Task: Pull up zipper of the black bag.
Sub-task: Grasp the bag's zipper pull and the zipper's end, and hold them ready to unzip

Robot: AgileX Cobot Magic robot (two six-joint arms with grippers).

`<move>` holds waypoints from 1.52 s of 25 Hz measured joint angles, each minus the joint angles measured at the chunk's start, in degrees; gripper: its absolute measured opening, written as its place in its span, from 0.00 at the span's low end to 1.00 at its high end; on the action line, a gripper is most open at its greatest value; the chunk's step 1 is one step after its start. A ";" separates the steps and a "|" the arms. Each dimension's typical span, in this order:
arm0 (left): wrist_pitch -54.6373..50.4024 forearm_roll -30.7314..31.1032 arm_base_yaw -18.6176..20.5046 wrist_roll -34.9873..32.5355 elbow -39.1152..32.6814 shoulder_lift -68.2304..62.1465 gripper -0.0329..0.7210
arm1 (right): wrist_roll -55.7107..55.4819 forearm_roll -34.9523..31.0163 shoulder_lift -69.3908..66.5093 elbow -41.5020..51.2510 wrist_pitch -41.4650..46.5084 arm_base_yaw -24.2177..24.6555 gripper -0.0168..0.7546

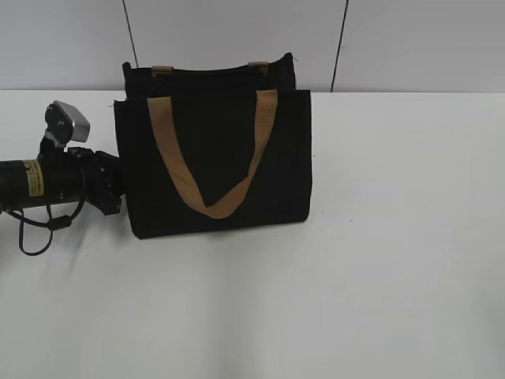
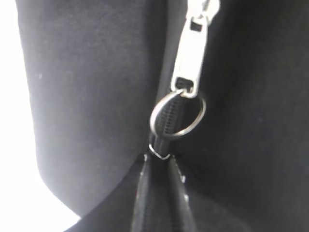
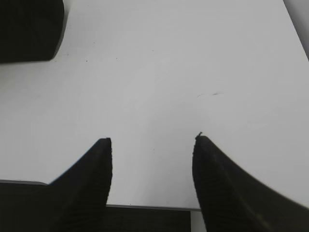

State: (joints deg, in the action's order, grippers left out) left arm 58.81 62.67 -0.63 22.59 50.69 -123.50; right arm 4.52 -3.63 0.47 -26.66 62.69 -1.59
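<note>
— Where does the black bag (image 1: 213, 158) sit for us?

— It stands upright on the white table (image 1: 355, 276), left of the middle in the exterior view, with a tan strap handle (image 1: 211, 162) hanging in a V down its front face. Our left arm (image 1: 47, 181) lies low at the bag's left side, its end right against the fabric.

— And the zipper (image 2: 166, 130)?

— Our left wrist camera is pressed close to it. We see the silver pull tab (image 2: 193, 53) with a metal ring (image 2: 177, 115) hanging from its end, over the black zip line.

— Is the left gripper holding anything?

— We cannot tell; its fingers show nearly shut at the bottom of its wrist view.

— The right gripper (image 3: 152, 159)?

— Spread wide, nothing between its dark fingers (image 3: 91, 179), over bare table, with a corner of the bag (image 3: 29, 29) at the upper left of its view.
</note>
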 joint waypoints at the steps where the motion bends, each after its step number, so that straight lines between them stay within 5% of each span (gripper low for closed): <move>1: 0.11 0.00 0.00 0.00 0.00 0.00 0.14 | 0.00 0.00 0.00 0.00 0.00 0.00 0.55; 11: 3.24 0.00 0.00 0.10 0.00 0.00 0.15 | 0.00 0.00 0.00 0.00 0.00 0.00 0.55; 19: 3.49 -0.24 0.00 2.45 0.00 0.00 0.34 | 0.00 0.00 0.00 0.00 0.00 0.00 0.55; 25: 3.29 -0.29 0.00 2.55 0.00 0.00 0.35 | 0.00 0.00 0.00 0.00 0.00 0.00 0.55; 38: 2.32 -0.17 0.00 2.64 0.00 0.00 0.07 | 0.00 0.00 0.00 0.00 0.00 0.00 0.55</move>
State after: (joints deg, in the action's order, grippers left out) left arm 61.14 62.50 -0.63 25.22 50.69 -123.50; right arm 4.52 -3.63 0.47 -26.66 62.69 -1.59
